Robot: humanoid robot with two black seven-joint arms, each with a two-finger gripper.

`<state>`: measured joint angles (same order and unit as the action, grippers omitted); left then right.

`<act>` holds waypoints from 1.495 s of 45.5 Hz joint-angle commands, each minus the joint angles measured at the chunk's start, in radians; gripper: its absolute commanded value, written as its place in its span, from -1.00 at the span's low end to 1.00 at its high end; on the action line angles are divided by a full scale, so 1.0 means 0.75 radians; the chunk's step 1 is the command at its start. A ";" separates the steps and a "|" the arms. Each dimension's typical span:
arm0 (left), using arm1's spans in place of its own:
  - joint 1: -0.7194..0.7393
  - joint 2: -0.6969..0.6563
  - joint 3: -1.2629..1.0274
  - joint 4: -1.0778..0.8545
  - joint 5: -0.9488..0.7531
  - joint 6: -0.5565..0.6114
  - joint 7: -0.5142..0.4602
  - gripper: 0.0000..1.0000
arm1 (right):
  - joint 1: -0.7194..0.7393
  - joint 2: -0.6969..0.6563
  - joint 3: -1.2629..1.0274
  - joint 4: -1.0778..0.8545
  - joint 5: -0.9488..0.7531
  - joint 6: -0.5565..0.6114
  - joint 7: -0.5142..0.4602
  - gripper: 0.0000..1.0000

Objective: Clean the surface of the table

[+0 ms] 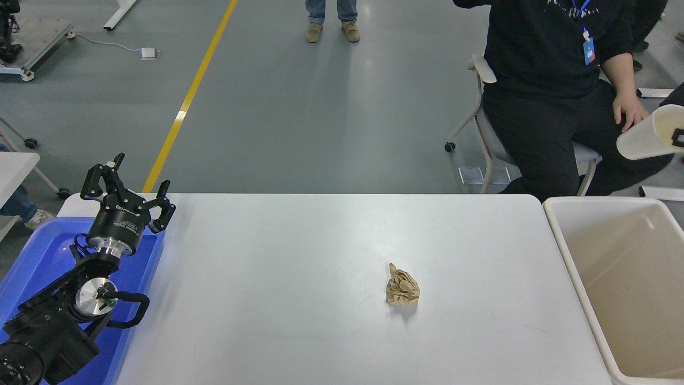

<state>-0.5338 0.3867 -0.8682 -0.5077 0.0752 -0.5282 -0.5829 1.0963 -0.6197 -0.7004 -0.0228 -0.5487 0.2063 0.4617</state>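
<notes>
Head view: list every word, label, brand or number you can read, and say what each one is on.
White print on the left gripper's black body: too small and blurred to read.
Blue badge on the seated person's lanyard: not read off.
Table, blue tray, beige bin, paper cup, crumpled brown paper: no writing visible.
</notes>
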 commanded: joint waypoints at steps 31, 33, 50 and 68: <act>0.000 0.000 0.000 0.000 0.000 0.001 0.000 1.00 | -0.349 0.116 0.349 -0.015 0.061 -0.056 -0.593 -1.00; 0.000 0.000 0.000 0.000 0.000 -0.001 0.000 1.00 | -0.363 0.133 0.373 -0.019 0.061 -0.056 -0.609 -1.00; 0.000 0.000 0.000 0.000 0.000 0.001 0.000 1.00 | -0.494 0.262 0.506 -0.035 0.065 -0.083 -0.632 -1.00; 0.000 0.002 0.000 0.000 0.000 0.001 0.000 1.00 | -0.537 0.321 0.506 -0.031 0.089 -0.105 -0.630 -1.00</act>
<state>-0.5338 0.3872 -0.8682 -0.5077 0.0752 -0.5278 -0.5829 0.7135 -0.4065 -0.3282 -0.0481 -0.4920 0.1365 -0.0088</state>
